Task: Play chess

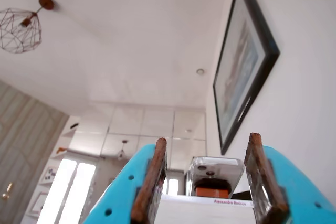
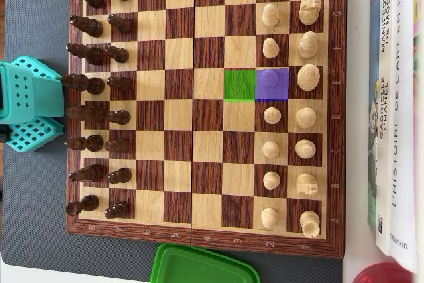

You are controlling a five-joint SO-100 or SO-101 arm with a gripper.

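Claw [image 1: 207, 182] gapes empty, aimed at the ceiling, moving off the chessboard [image 2: 179, 107]. White pawn [image 2: 269, 78] sits on its purple-tinted square, green square [image 2: 239, 85] adjoining, likely marking its intended move.

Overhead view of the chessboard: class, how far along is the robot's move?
Done: nothing; every piece stands on its starting square. In hand: nothing; in the wrist view the claw points at the ceiling, open and empty. Left: move the white pawn on the purple square to the green square.
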